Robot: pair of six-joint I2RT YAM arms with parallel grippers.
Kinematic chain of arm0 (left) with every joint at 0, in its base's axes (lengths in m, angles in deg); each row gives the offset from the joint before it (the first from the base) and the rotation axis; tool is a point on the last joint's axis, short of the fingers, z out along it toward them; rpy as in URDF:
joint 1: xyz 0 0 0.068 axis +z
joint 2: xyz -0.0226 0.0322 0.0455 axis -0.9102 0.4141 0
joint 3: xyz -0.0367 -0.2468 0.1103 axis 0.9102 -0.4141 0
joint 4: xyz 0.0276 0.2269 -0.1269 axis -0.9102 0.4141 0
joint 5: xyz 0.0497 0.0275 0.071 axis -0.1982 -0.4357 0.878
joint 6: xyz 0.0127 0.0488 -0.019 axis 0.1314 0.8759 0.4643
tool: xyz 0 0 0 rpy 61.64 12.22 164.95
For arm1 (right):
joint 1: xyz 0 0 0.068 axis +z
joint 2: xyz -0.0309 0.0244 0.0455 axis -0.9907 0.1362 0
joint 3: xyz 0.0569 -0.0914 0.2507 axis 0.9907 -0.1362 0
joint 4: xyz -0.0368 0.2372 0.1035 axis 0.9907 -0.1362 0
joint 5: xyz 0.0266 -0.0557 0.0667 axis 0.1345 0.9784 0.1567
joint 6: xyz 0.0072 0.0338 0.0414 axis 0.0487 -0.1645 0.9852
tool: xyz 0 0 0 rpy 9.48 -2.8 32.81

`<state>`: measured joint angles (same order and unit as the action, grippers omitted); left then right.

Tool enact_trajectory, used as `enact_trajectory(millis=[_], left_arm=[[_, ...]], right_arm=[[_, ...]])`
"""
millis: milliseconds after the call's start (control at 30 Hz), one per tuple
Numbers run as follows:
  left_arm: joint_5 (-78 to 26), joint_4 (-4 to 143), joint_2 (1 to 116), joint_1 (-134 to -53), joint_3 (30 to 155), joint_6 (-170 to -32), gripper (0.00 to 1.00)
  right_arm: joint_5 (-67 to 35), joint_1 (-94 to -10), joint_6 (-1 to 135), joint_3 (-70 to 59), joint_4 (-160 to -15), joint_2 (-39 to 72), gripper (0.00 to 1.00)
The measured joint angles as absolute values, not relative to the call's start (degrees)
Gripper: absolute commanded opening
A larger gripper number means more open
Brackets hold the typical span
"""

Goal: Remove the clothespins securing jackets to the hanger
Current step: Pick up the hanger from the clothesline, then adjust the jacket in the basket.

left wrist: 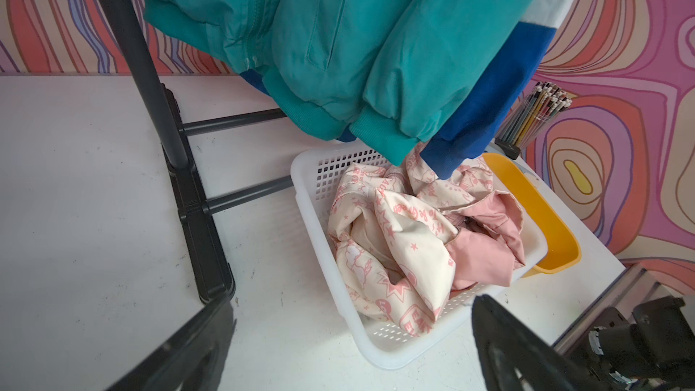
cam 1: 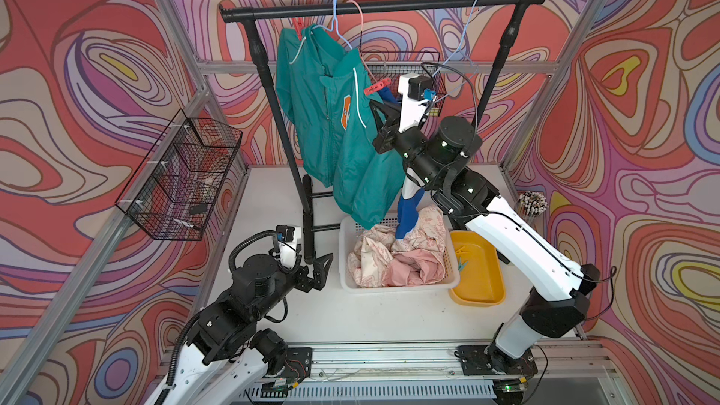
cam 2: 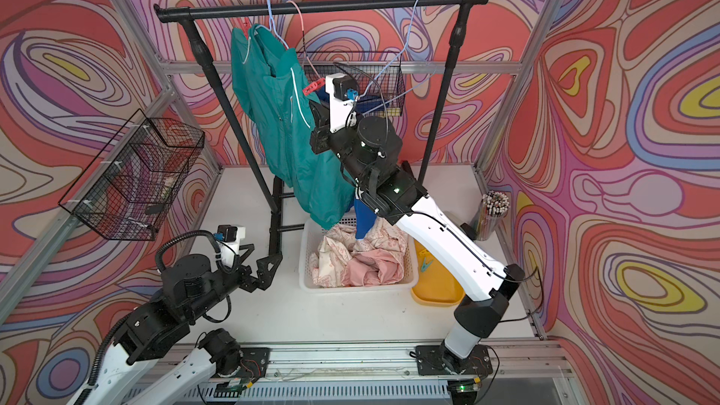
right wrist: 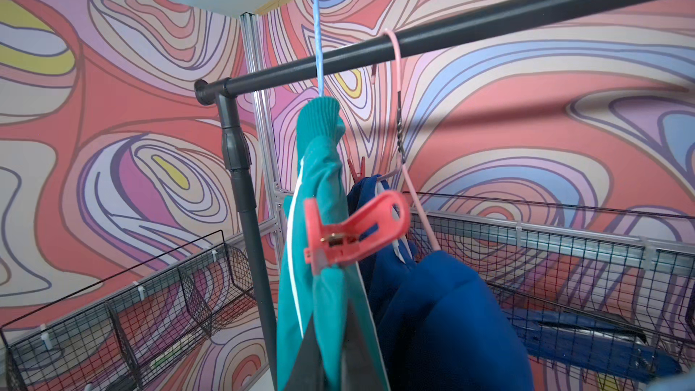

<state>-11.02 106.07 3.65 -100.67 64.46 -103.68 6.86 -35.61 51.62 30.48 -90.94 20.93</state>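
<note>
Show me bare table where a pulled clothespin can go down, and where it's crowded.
Bare: table between white basket and front rail; also the strip left of the rack foot. Crowded: under the hanging teal jacket, where basket, yellow tray and right arm bunch together.

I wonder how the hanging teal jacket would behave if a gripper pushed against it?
The teal jacket would probably yield and fold, since its fabric drapes in soft creases. Hanging from a thin blue wire hanger, it would likely swing rather than resist. The coral clothespin clipped on it may keep it from slipping off.
</note>
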Motion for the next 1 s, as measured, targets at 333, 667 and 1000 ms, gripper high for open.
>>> enact_trajectory(millis=[333, 667, 1000], left_arm=[[-5.7, 105.8, 7.0, -100.7, 66.2, -101.7, 1.0], [3.2, 100.5, 14.3, -99.6, 73.6, -96.6, 1.0], [-7.7, 90.9, 27.0, -83.0, 78.8, -98.7, 1.0]], right_arm=[[6.1, -35.6, 53.9, 23.0, -93.6, 9.8, 0.0], [3.7, -35.6, 55.5, 18.1, -102.3, 0.3, 0.0], [2.5, -35.6, 56.2, 13.8, -109.9, -8.6, 0.0]])
